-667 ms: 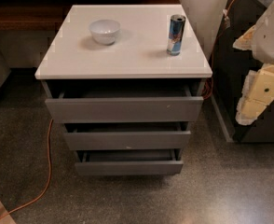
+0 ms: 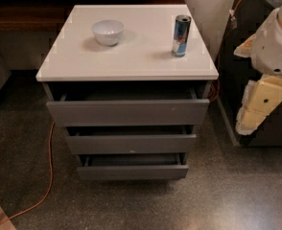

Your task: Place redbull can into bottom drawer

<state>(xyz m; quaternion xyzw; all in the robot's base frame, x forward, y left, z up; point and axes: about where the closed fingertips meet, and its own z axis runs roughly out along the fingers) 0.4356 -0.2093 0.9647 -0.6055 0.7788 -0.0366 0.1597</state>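
The redbull can point(image 2: 181, 35) stands upright on the white cabinet top point(image 2: 131, 56), near its right edge. It is slim, blue and silver, with a silver top. The bottom drawer point(image 2: 133, 170) is the lowest of three grey drawers and is pulled out a little, showing a narrow dark gap behind its front. My gripper point(image 2: 250, 119) hangs at the far right, off the cabinet's right side. It sits well apart from the can, with nothing seen in it.
A white bowl point(image 2: 108, 31) sits on the top's left half. The top drawer point(image 2: 126, 110) and middle drawer point(image 2: 131, 143) are also slightly open. An orange cable point(image 2: 49, 176) runs over the speckled floor at left. A dark cabinet point(image 2: 275, 128) stands behind my arm.
My arm and gripper have dropped slightly and shifted a little left. The can, bowl and drawers have not moved.
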